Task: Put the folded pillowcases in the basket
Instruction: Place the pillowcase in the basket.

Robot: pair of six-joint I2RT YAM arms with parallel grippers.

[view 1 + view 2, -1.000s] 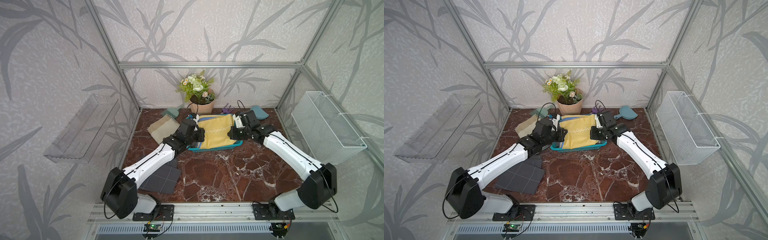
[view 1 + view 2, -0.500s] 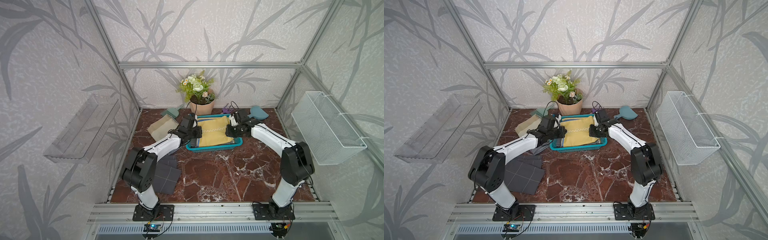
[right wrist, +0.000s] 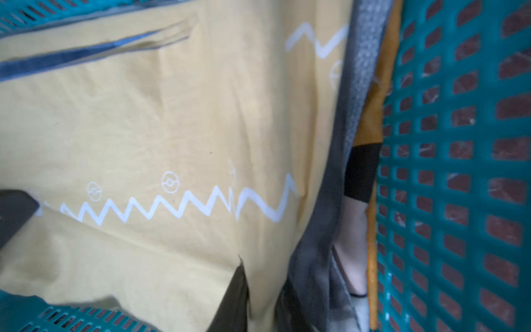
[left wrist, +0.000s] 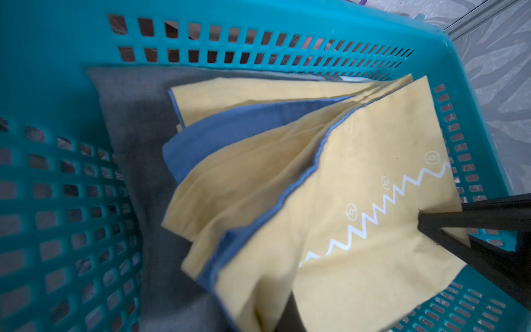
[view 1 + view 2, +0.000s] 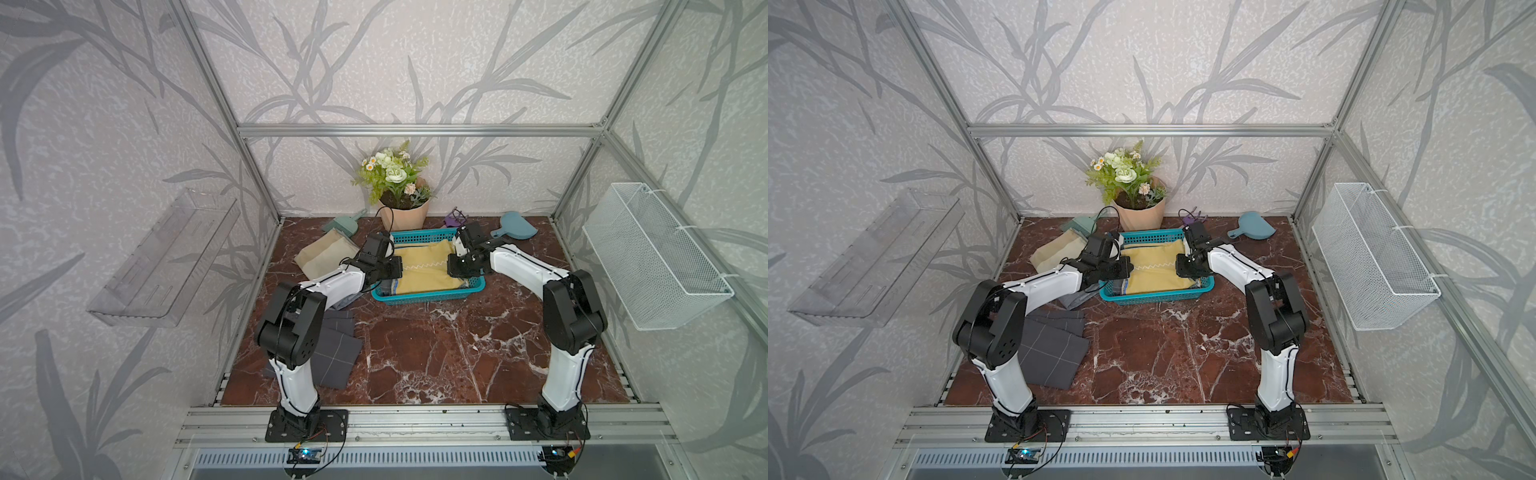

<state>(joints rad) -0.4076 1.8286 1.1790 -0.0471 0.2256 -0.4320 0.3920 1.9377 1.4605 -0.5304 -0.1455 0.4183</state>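
Observation:
The folded pillowcase [image 5: 428, 270] [image 5: 1158, 270], yellow with a white zigzag line, lies inside the teal basket [image 5: 428, 294] [image 5: 1158, 296] on top of a grey cloth [image 4: 129, 143]. My left gripper [image 5: 397, 268] [image 4: 270, 322] is at its left edge, shut on a bunched fold of the yellow fabric [image 4: 359, 172]. My right gripper [image 5: 453, 266] [image 3: 261, 301] is at its right edge. There the dark fingers [image 3: 235, 293] stand a little apart, with the yellow cloth [image 3: 143, 129] lying loose between them.
A flower pot [image 5: 403, 208] stands just behind the basket. A beige folded cloth [image 5: 328, 257] and a dark grey checked cloth [image 5: 336, 353] lie to the left. A blue dustpan [image 5: 515, 230] sits back right. A white wire basket [image 5: 652, 257] and a clear tray [image 5: 162, 257] hang on the side walls.
Both arms have reached farther back and lowered the pillowcase, which now lies in the basket. The right gripper's fingers have parted.

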